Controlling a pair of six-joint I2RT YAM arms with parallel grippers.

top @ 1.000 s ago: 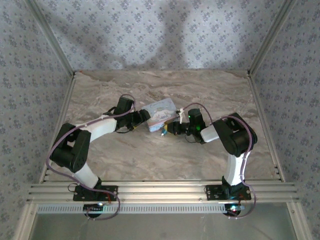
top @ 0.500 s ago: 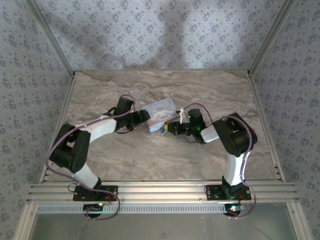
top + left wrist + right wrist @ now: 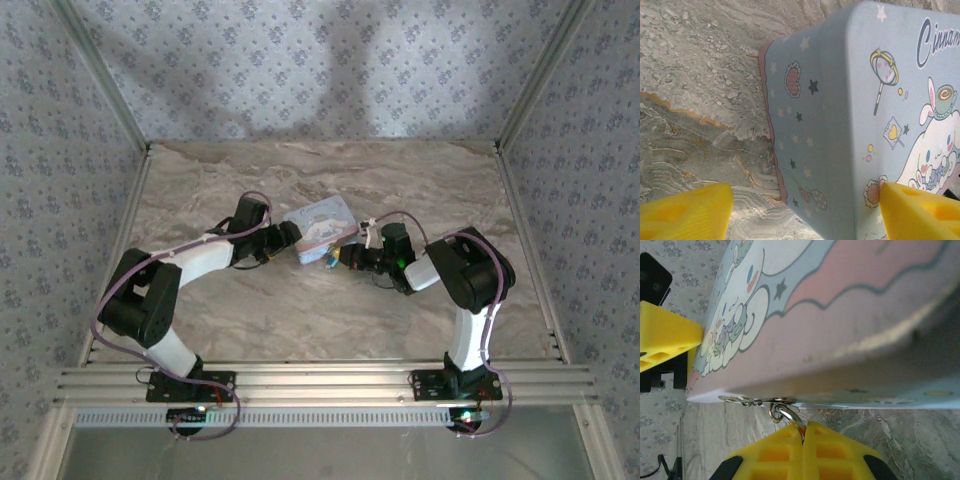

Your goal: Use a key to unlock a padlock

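Left gripper (image 3: pixel 802 196) spread, flanking the rounded corner of the smooth tin (image 3: pixel 840 125); open marbled table (image 3: pixel 700 65) alongside. Right gripper (image 3: pixel 804 434) pressed together, pinching a wire ring (image 3: pixel 786 414) at the tin edge. Padlock too small to tell.

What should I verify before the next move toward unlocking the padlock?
1. Right gripper grip: ok, shut on a small silver metal ring.
2. Left gripper bracing: cannot tell. It is open, with its yellow fingers on either side of the end of the light-blue cartoon-printed tin box; contact is unclear.
3. Padlock position: cannot tell. It is too small to make out beside the linked rings at the tin's lower edge.
4. Key seated in the keyhole: cannot tell.
5. Grippers apart from each other: ok, at opposite ends of the tin.
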